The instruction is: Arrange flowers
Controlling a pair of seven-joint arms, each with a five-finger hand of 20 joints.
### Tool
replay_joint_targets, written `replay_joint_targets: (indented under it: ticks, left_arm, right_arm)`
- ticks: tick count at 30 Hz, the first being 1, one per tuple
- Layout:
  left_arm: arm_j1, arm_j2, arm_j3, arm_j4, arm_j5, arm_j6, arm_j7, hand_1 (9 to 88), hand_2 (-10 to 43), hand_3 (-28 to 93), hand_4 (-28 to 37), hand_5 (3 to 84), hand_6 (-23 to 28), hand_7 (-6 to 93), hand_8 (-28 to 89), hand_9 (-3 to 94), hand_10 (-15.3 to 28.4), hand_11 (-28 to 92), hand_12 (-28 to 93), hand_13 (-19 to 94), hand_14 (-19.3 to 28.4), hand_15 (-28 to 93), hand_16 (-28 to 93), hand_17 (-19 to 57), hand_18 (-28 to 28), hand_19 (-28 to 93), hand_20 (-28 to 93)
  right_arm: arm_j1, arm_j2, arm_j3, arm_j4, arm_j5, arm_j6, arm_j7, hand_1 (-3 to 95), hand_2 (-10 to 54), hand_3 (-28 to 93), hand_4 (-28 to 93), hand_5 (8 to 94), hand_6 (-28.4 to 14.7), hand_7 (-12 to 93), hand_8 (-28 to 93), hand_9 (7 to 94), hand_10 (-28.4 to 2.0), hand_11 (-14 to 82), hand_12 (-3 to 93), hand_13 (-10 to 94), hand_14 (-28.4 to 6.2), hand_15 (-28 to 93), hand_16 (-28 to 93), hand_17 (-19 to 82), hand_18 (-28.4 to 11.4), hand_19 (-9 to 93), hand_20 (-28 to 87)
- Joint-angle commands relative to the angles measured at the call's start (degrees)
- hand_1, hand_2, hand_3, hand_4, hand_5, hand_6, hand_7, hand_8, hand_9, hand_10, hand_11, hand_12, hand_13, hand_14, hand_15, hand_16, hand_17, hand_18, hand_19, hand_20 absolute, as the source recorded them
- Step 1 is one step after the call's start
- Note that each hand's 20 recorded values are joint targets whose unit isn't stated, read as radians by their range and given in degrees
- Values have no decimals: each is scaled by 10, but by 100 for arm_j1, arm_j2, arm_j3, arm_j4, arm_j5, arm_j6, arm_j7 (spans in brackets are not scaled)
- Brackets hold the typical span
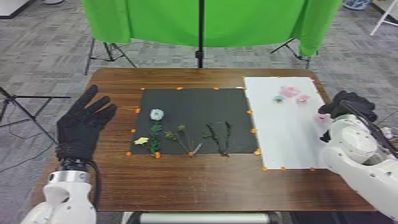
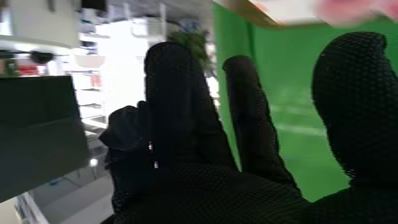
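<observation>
Your right hand [image 1: 348,104] looms closest to its wrist camera, at three o'clock in the head view, fingers straight and apart, a pink flower [image 1: 322,118] just beside it; your left hand [image 1: 78,127] is at nine, fingers straight, slightly parted. You have pink blooms [image 1: 289,91] near three on the white sheet [image 1: 284,135], and on the black mat [image 1: 191,102] a yellow flower [image 1: 141,141] at eight, dark stems [image 1: 226,140] at five
</observation>
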Motion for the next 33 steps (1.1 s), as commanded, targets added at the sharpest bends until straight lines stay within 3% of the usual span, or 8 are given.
replay_joint_targets:
  ticks: [1,7,11,14,16,24,28,33]
  left_arm:
    - [110,-66,49,57,-37,54,-27,243,78,795,-258,371,81,142,-104,359,198,255,114,271,274,547,-84,-71,277,584,153]
    - [104,-120,62,81,8,-14,-79,247,77,795,-255,373,84,143,-104,361,199,261,115,272,275,552,-83,-70,275,586,152]
    - [145,-96,90,75,-17,11,-52,248,77,793,-253,374,85,143,-104,362,200,265,114,272,275,554,-83,-70,274,587,153]
    - [148,-113,74,72,-1,-14,-87,249,77,793,-252,376,86,144,-104,362,200,266,114,271,274,554,-84,-70,274,587,153]
    - [144,-116,68,72,-11,-2,-72,249,78,793,-252,376,86,145,-104,363,200,266,113,272,275,555,-84,-70,274,587,153]
    - [159,-132,0,59,-1,-7,-107,248,78,792,-251,377,87,145,-105,364,200,267,112,272,275,556,-85,-70,273,587,153]
    - [190,-107,-31,35,-2,-7,-65,249,78,793,-251,377,87,144,-105,364,201,268,112,272,275,556,-86,-70,274,587,153]
    - [262,-79,-69,-9,-49,31,37,248,78,793,-251,377,88,144,-104,365,201,268,112,272,276,556,-86,-71,273,587,154]
  right_arm:
    - [207,-103,-356,273,-6,-524,-232,330,-95,772,-283,477,-1,135,-119,493,-195,163,134,478,-158,790,79,210,-214,932,611]
    - [795,-237,-1207,709,-360,-403,-285,362,-95,768,-283,527,35,158,-133,558,-167,171,134,514,-142,782,73,221,-217,932,601]
    - [996,-245,-1731,899,-816,78,-175,477,-95,678,-282,680,64,151,-97,702,-111,191,140,612,-97,756,120,273,-212,932,599]
    - [856,-220,-1718,886,-1084,402,-130,598,-95,531,-283,851,64,127,-15,882,-72,111,260,695,-69,746,157,312,-202,932,604]
    - [811,-165,-1713,764,-1154,661,-110,631,-95,505,-283,891,63,126,1,931,-55,126,290,730,-63,756,172,337,-199,932,617]
    - [839,-110,-1715,-27,-1707,1568,-253,630,-95,525,-283,912,60,135,-1,937,-54,190,269,753,-58,773,189,359,-197,932,642]
    - [873,-462,-1643,-514,-1777,1614,-779,616,-95,553,-283,916,58,138,-1,937,-59,208,264,757,-60,777,192,362,-198,932,650]
    - [1342,-1503,-2050,-739,-1485,1199,-1873,583,-95,602,-283,913,55,138,4,937,-63,224,258,752,-64,784,199,356,-199,932,659]
